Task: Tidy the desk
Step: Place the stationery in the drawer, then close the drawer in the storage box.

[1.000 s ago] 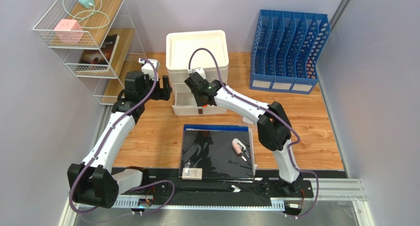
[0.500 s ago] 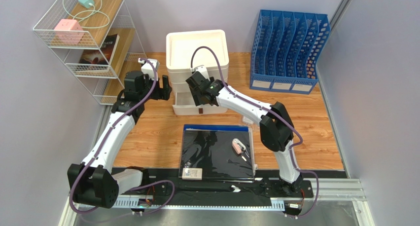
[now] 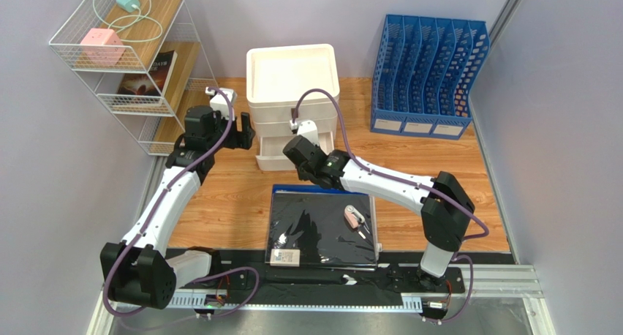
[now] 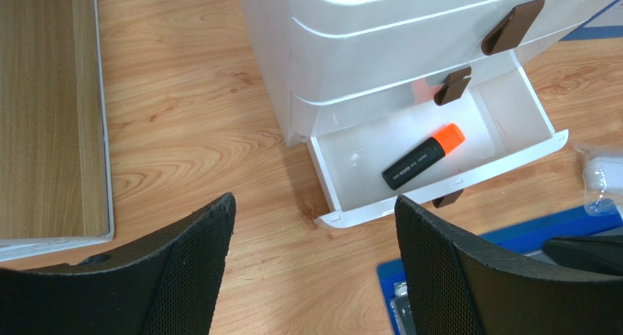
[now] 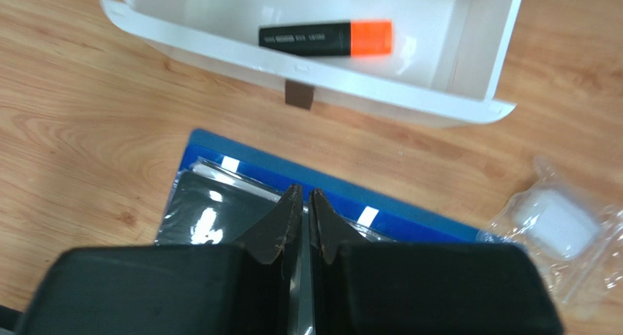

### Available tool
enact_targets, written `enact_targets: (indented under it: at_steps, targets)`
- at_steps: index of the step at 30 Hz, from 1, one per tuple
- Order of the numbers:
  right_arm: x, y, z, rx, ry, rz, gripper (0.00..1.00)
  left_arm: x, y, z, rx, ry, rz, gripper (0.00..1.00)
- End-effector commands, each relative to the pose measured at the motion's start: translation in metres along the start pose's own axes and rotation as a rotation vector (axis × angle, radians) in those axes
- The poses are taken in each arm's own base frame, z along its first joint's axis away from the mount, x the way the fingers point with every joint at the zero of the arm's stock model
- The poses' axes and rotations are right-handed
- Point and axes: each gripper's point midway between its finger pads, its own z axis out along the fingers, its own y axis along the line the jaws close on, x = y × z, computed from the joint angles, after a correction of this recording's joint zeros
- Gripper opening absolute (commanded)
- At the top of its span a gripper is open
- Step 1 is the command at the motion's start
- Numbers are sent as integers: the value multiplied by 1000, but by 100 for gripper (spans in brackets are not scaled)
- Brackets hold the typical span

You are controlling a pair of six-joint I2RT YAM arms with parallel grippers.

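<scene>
Table [image 3: 468, 174]: light wood top, fills the workspace; both arms mounted at its near edge. White drawer unit [image 3: 292, 75] stands at table rear ctr; its bottom drawer [image 4: 351, 153] is pulled out. Inside drawer: one black highlighter [image 4: 423, 157] w/ orange cap, lying flat, diagonal.

L fingers [image 4: 194, 265]: spread wide, nothing held. Pos.: above bare table, between wire shelf [image 3: 131, 64] and drawer unit.

R fingers [image 5: 289, 221]: pressed together, nothing between them. Pos.: over far edge of blue folder [image 3: 322, 229], just in front of the open drawer.

Bagged white item [image 5: 556, 225] lies on table beside folder's far R corner. Blue file rack [image 3: 428, 75] stands at rear R.
</scene>
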Motion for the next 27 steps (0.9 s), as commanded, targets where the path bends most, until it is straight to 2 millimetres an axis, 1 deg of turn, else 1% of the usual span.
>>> enact_targets:
  at_steps: [1, 2, 3, 4, 5, 6, 7, 8, 9, 10, 11, 12, 13, 14, 15, 16, 17, 18, 19, 21, 22, 23, 24, 25, 27]
  targets:
    - [15, 3, 16, -27, -59, 168, 7, -19, 0, -6, -1, -68, 6, 84]
    - [13, 4, 18, -35, -89, 190, 6, -23, 1, -7, -5, -76, 5, 84]
    - [22, 1, 22, -21, -86, 201, 5, -33, 2, -9, -15, -96, 3, 84]
    - [18, 1, 24, -21, -117, 217, 4, -39, 2, -10, -19, -105, 3, 85]
    - [20, 0, 27, -16, -123, 222, 2, -44, 3, -9, -25, -107, -3, 85]
    - [25, -2, 31, -8, -124, 220, 2, -61, 4, -13, -36, -137, -1, 85]
    - [21, -2, 33, 1, -150, 234, 1, -68, 5, -13, -41, -146, -6, 85]
    - [24, -4, 38, 14, -153, 230, 1, -74, 5, -10, -44, -145, -16, 85]
    - [25, -4, 41, 24, -158, 231, 1, -92, 3, -14, -39, -172, -18, 85]
    - [23, -5, 44, 32, -170, 238, 1, -96, 3, -9, -37, -167, -26, 84]
    - [27, -6, 49, 44, -165, 233, 0, -104, 2, -9, -34, -177, -40, 84]
    - [27, -4, 50, 43, -169, 237, 0, -121, 1, -12, -29, -210, -44, 84]
    - [25, -4, 52, 40, -182, 249, 0, -123, 1, -6, -29, -203, -54, 84]
    - [27, -4, 54, 44, -187, 255, 0, -128, 1, -4, -27, -209, -67, 83]
    - [25, -5, 55, 48, -197, 264, 0, -139, 2, -4, -34, -229, -73, 82]
    - [22, -5, 56, 50, -218, 276, 0, -138, 4, 5, -40, -218, -84, 82]
    - [24, -7, 56, 58, -221, 275, 0, -139, 5, 9, -44, -217, -93, 81]
    - [21, -8, 57, 58, -239, 287, 0, -143, 7, 13, -47, -227, -94, 80]
    - [16, -8, 57, 59, -264, 301, 0, -138, 9, 23, -50, -208, -98, 78]
    - [18, -9, 59, 67, -274, 306, 0, -137, 12, 32, -64, -194, -102, 76]
    - [16, -9, 60, 65, -286, 312, 0, -131, 15, 42, -75, -173, -102, 73]
    - [18, -10, 62, 72, -288, 311, 0, -129, 19, 46, -99, -167, -100, 70]
    - [19, -10, 63, 76, -288, 311, 0, -127, 21, 50, -105, -163, -98, 61]
    - [20, -10, 65, 82, -290, 312, 0, -122, 23, 57, -108, -147, -97, 59]
    - [21, -10, 67, 85, -297, 317, 0, -119, 25, 63, -112, -139, -90, 56]
